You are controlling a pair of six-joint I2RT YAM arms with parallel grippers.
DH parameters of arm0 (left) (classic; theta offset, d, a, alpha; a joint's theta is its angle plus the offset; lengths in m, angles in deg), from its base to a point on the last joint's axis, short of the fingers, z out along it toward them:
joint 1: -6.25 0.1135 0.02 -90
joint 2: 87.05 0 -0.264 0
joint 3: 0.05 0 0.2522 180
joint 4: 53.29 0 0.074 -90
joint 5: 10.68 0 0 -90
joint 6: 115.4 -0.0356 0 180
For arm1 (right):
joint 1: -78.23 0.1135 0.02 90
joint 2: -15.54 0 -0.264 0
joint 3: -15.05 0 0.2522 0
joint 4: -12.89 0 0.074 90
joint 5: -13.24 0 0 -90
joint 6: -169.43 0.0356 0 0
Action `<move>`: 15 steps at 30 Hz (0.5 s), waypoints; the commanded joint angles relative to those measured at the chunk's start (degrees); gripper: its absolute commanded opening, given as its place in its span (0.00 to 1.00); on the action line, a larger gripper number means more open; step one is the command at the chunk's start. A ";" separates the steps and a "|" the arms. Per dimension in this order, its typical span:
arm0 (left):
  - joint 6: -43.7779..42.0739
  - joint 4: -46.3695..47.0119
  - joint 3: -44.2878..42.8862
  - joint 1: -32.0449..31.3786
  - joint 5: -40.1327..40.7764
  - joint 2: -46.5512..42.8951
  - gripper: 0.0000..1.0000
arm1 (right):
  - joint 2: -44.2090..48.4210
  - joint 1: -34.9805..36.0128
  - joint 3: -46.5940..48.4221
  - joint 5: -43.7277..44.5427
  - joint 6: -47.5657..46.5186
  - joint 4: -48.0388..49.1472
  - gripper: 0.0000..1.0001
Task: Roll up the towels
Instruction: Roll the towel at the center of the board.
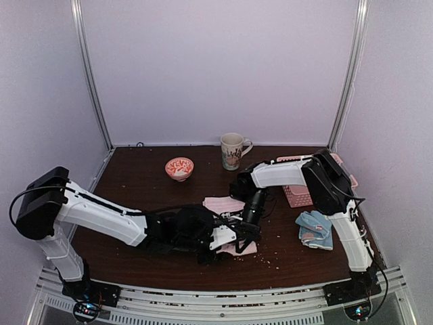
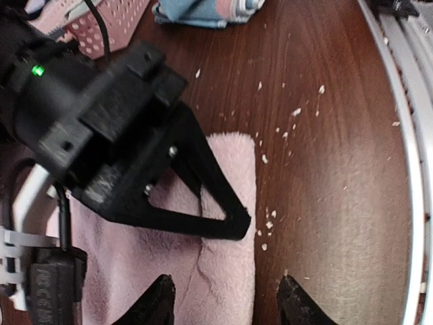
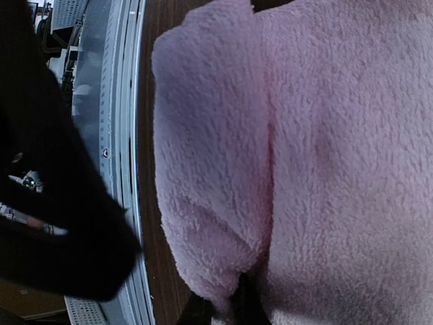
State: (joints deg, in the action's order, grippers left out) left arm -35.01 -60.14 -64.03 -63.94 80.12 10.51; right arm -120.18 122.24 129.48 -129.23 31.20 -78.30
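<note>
Lying folded, fleecy pale pink towel

A mug stands at the back of the table, near its middle, with a bowl just left of it and slightly nearer. A basket sits at the back right, partly behind the right arm. The right-hand towel lies in front of the basket, beside that arm. The middle towel lies toward the front centre, well left of the other. Both arms reach in over it: the right gripper rests on it, and the left gripper straddles its front edge. Crumbs lie just in front of that edge.
</note>
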 commanded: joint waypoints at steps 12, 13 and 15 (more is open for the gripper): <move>-3.87 -0.37 -4.29 -0.12 -0.26 8.84 0.23 | -2.14 0.29 -0.75 3.65 0.30 0.44 0.04; -3.66 -0.52 -4.39 -0.10 -0.71 9.06 0.19 | -2.01 0.30 -0.43 3.45 0.67 0.40 0.04; -3.10 -0.88 -4.54 -0.12 -2.12 9.21 0.10 | -1.10 0.29 0.37 2.40 1.09 -0.28 0.06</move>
State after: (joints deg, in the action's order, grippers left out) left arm -38.50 -61.38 -66.96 -63.94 81.23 18.59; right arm -120.20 122.24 129.45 -129.23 31.46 -78.61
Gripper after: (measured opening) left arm 0.161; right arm 0.065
